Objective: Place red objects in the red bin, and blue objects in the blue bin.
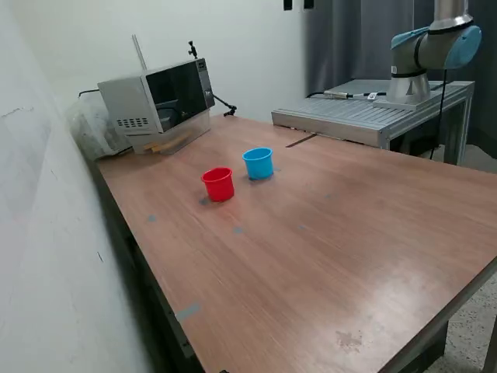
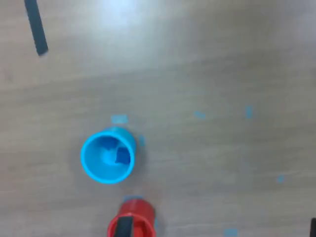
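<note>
The red cup (image 1: 218,184) and the light-blue cup (image 1: 258,163) stand upright side by side on the wooden table (image 1: 326,233), a small gap between them. The wrist view looks straight down on them from high above. The light-blue cup (image 2: 107,155) holds a dark-blue cube (image 2: 122,155). The red cup (image 2: 131,223) is cut off by the picture's edge, with a dark gripper fingertip in front of it. No red cube shows, and no cube lies loose on the table. The gripper's fingertips show at the edges of both views; the arm's base (image 1: 425,50) shows too.
A grey microwave-like box (image 1: 159,101) stands at the table's far corner on the exterior view's left, by the wall. A metal platform (image 1: 365,116) carrying the arm adjoins the table's far side. A black strip (image 2: 35,27) lies on the wood.
</note>
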